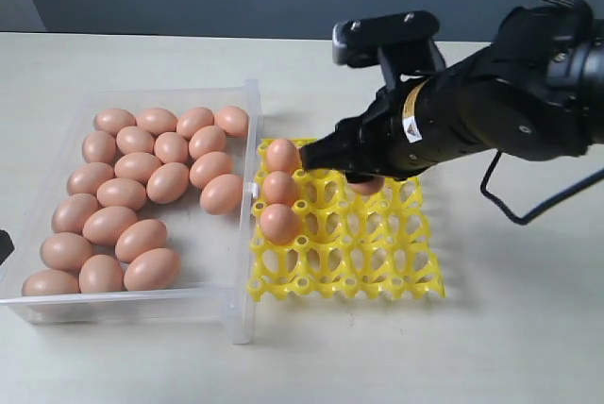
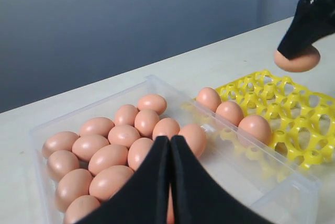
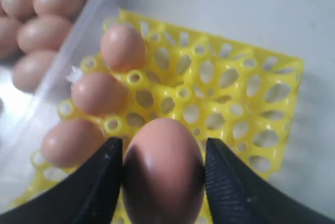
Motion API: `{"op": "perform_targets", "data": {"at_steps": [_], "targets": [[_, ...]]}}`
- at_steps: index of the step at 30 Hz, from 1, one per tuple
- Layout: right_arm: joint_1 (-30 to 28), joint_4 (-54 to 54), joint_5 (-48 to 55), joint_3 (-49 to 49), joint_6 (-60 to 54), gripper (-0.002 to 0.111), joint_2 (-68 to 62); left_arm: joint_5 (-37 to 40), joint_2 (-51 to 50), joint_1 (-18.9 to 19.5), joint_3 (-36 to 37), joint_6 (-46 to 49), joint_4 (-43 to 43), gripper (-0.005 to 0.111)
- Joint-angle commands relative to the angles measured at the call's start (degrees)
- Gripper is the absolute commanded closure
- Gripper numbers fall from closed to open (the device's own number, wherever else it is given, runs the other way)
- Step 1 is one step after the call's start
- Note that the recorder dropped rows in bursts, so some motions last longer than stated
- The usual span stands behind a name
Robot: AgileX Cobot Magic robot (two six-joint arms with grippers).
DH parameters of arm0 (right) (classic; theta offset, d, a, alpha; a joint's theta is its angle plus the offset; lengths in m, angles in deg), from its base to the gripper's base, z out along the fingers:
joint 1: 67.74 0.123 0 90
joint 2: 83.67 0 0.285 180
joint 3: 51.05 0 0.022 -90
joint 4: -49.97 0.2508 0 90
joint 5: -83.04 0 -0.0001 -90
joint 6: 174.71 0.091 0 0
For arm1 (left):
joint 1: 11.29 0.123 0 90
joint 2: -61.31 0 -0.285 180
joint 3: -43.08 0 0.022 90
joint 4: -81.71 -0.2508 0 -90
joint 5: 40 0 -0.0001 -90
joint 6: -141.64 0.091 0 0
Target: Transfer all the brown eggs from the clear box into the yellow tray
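Note:
My right gripper (image 3: 163,146) is shut on a brown egg (image 3: 163,174), one finger on each side, and holds it well above the yellow tray (image 1: 377,255). Only the underside of the held egg (image 1: 369,185) shows below the gripper (image 1: 362,176) in the exterior view. Three brown eggs (image 1: 279,187) sit in the tray column nearest the clear box (image 1: 251,262). Several more brown eggs (image 1: 140,168) lie packed in the box. My left gripper (image 2: 169,140) is shut and empty, raised beside the box.
The clear box and the yellow tray (image 2: 296,124) stand side by side and touch on a pale tabletop (image 1: 491,347). The bare part of the box floor (image 1: 212,244) is beside the tray. A black cable (image 1: 528,206) loops from the right arm over the table.

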Motion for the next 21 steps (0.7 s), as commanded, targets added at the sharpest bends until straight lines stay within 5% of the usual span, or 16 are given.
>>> {"op": "perform_targets", "data": {"at_steps": [1, 6, 17, 21], "targets": [[-0.31, 10.23, 6.95, -4.15, -16.08, 0.108, -4.49, -0.21, 0.28, -0.31, 0.23, -0.23, 0.00, 0.106], [-0.31, 32.57, -0.81, -4.99, -38.81, 0.108, -5.23, -0.21, 0.28, -0.31, 0.23, -0.23, 0.00, 0.106], [-2.56, 113.78, -0.55, 0.24, -111.79, 0.108, -5.23, 3.40, 0.28, -0.20, 0.23, -0.23, -6.93, 0.106], [-2.45, 119.16, -2.65, 4.25, -122.13, 0.108, -5.23, 3.55, 0.28, 1.31, 0.23, -0.23, -8.34, 0.106]]}}
